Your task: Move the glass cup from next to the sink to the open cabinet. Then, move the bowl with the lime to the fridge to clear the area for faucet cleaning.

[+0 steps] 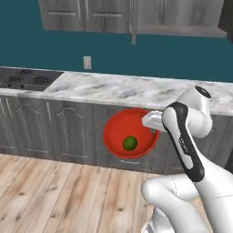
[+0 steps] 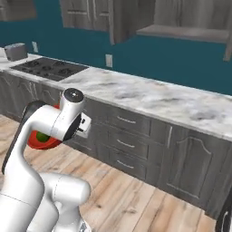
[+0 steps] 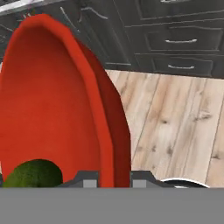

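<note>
While the gripper [image 3: 113, 181] pinches the bowl [image 1: 129, 133] rim at its 3 o'clock edge, jaws closed narrow, the rigid bowl tilts; the lime [image 1: 130, 143] looks free to roll.

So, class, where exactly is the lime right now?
The lime lies low inside the red bowl, which the end effector holds by its rim above the wooden floor, before the lower cabinets.

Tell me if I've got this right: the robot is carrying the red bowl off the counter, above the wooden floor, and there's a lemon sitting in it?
Not quite. The fruit in the red bowl is a dark green lime, not a lemon; the left base view shows it plainly. The rest holds: the jaws of the gripper are shut on the bowl's rim, and the bowl hangs in front of the cabinets, above the wooden floor.
</note>
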Tool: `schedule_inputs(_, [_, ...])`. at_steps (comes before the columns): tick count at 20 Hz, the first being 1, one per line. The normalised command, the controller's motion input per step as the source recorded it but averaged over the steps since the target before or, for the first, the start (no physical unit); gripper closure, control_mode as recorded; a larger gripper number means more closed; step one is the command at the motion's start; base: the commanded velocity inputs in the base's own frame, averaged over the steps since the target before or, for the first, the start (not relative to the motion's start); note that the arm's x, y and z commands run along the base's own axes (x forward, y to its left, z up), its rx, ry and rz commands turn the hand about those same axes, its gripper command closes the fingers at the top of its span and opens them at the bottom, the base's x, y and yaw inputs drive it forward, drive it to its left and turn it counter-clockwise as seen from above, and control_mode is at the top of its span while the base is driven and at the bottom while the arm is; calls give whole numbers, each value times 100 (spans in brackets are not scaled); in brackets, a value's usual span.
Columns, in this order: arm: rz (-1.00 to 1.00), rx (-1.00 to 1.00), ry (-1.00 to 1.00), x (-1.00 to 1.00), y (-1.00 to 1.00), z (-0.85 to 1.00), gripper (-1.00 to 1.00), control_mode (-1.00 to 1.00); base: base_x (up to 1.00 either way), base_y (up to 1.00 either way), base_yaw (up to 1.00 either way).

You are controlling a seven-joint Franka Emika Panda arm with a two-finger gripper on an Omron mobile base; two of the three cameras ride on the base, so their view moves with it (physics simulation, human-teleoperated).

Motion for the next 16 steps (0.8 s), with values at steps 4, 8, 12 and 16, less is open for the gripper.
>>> schedule_inputs(4, [0, 0, 0, 0, 0, 0, 100, 100, 0, 0, 99])
schedule_inputs(8, [0, 0, 0, 0, 0, 0, 100, 100, 0, 0, 100])
schedule_inputs(12, [0, 0, 0, 0, 0, 0, 100, 100, 0, 0, 100])
schedule_inputs(16, [0, 0, 0, 0, 0, 0, 100, 100, -6, 11, 53])
